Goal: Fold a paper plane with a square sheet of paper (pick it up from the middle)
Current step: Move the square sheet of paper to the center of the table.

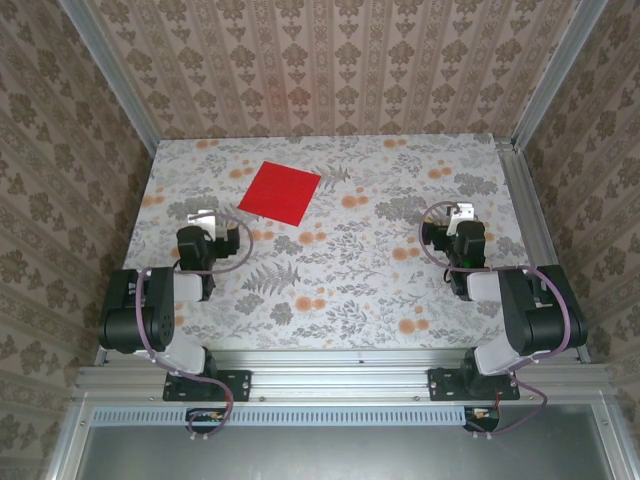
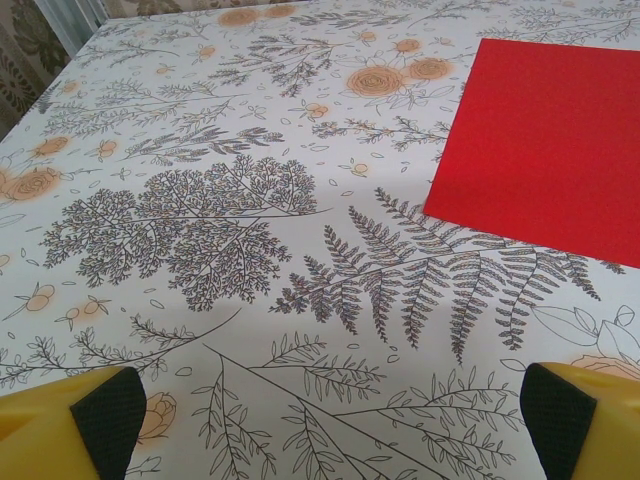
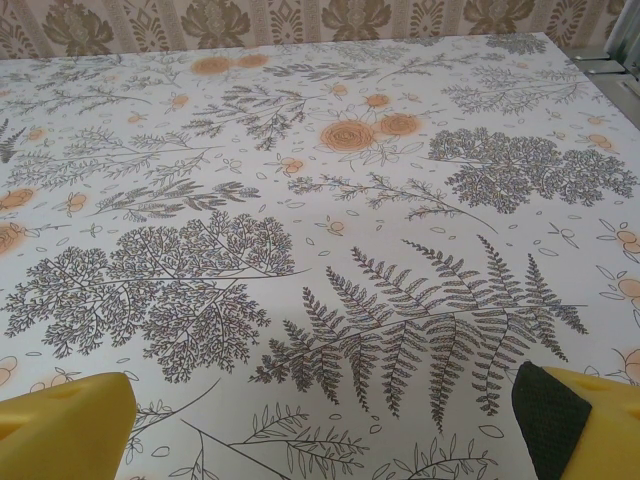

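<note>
Nearest me, the two black arms sit folded over their bases at the edge of the table [image 1: 340,300], each tucked back evenly, which reads as a waiting pose rather than any step of the work. The left gripper [image 1: 204,217] points out across the cloth with its jaws spread as wide as they go and nothing between them. Its yellow fingers end in dull black pads [image 2: 106,416] that look rubbery. The right gripper [image 1: 460,213] is the same, gaping and empty. The tabletop is a smooth pale cloth printed with grey ferns and small orange flowers. Further out, left of centre and toward the far side, lies the sheet of paper [image 1: 281,193], a bright red, matte, unmarked square turned a little askew. It is just ahead of the left gripper and to its right, and well apart from the right one. It lies flat with no crease and no lifted edge, so I'd guess a pinch in the middle is the way to raise it. Beyond it stand walls of patterned brown wallpaper [image 1: 330,60].
</note>
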{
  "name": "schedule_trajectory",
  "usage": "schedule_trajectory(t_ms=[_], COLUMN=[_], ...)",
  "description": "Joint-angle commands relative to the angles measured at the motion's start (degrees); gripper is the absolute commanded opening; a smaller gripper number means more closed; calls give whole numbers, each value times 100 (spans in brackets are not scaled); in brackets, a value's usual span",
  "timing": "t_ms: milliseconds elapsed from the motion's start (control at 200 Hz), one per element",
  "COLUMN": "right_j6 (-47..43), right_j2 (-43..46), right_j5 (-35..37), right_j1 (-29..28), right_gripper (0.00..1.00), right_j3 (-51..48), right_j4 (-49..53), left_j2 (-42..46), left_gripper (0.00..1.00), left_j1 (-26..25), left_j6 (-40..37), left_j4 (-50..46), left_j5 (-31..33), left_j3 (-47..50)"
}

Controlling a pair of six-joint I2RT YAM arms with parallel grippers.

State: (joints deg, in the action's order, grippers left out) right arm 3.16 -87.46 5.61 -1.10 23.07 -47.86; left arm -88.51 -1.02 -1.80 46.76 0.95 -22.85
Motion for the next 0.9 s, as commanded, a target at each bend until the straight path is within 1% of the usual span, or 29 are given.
schedule_trajectory(t_ms=[0, 80, 150, 215, 225, 290, 355, 465, 615, 735, 820, 895], right_j6=[-17, 26, 1, -38, -46, -61, 44, 210, 402, 505, 519, 508], right_j2=[-9, 98, 408, 736, 890, 1309, 1662, 2072, 2409, 2506, 2478, 2479], right_j5=[55, 113, 113, 39, 20, -82, -226, -821, -1314, -1686, -1671, -1498], right_j1=[22, 22, 20, 20, 22, 22, 22, -19, -274, -554, -847, -1142], right_gripper=[100, 100, 100, 100, 100, 100, 100, 100, 100, 100, 100, 100], right_j3=[-23, -74, -69, -16, -7, 80, 203, 475, 820, 1203, 1424, 1498], right_j4=[-211, -224, 44, 471, 541, 1001, 1458, 2308, 3191, 3856, 4201, 4284], left_j2=[66, 176, 486, 873, 941, 1311, 1559, 1740, 1353, 748, 269, -131], left_gripper=[100, 100, 100, 100, 100, 100, 100, 100, 100, 100, 100, 100], left_j1=[32, -33, -167, -292, -309, -381, -393, -435, -578, -671, -791, -934], left_j6=[-123, -189, -288, -329, -327, -159, 116, 545, 915, 1110, 1235, 1232], left_j4=[186, 209, -141, -899, -1051, -1962, -2670, -3721, -5177, -5817, -6154, -6409], left_j5=[-123, -89, 105, 243, 258, 317, 177, -83, -373, -726, -772, -692], left_j3=[-51, -1, -46, -253, -296, -650, -960, -1508, -2548, -3301, -3810, -4265])
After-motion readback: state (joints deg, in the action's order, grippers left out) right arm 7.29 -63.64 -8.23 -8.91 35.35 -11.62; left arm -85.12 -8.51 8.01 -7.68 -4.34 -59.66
